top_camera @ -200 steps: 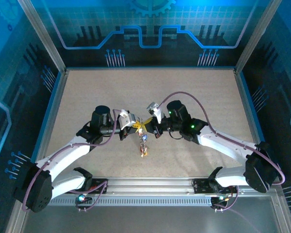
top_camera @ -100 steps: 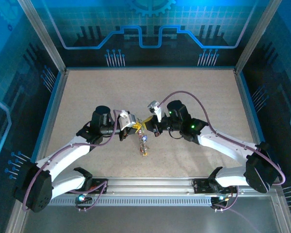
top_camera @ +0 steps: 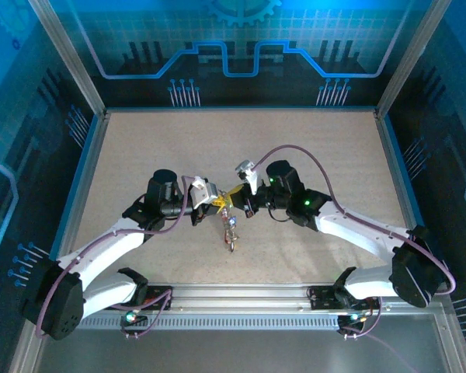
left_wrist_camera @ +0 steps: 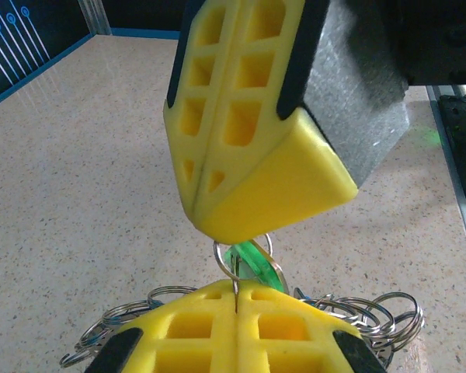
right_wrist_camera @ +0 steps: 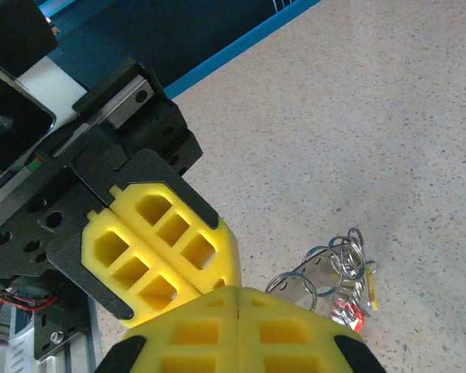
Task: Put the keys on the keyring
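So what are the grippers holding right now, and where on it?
Right gripper pinches one small ring with a green tag; left gripper holds the cluster of rings.

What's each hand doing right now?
Left hand: closed, holding the cluster of rings.
Right hand: closed on the small ring, beside the green tag.

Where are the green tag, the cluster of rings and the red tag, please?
green tag (left_wrist_camera: 253, 263), left wrist view, on its visible middle.
cluster of rings (right_wrist_camera: 330, 272), right wrist view, on its middle.
red tag (right_wrist_camera: 354, 318), right wrist view, on its visible end.
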Controlling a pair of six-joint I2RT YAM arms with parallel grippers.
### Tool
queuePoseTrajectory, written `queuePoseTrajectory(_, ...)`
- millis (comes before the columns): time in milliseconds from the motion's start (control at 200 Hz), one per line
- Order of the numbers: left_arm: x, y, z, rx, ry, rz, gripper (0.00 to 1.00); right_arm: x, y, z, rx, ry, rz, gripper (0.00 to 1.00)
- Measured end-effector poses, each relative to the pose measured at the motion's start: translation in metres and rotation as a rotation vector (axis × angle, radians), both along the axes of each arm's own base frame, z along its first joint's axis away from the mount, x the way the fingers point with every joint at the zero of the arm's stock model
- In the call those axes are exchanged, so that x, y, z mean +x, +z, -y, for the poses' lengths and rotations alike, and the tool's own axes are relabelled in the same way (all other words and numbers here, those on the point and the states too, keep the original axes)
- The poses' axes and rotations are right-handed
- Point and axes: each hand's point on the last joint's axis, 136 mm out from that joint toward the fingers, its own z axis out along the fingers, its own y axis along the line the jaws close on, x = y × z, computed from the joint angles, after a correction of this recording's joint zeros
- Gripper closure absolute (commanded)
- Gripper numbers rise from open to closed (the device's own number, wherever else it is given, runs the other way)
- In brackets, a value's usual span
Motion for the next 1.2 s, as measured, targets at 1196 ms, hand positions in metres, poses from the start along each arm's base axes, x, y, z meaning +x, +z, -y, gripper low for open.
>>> queuePoseTrajectory(1196, 0.008, 0.010, 0.000, -0.035, 0.041, 0.011, 1.00, 0.002, -0.006, 0.011, -0.031, -0.047, 0.021, 1.00)
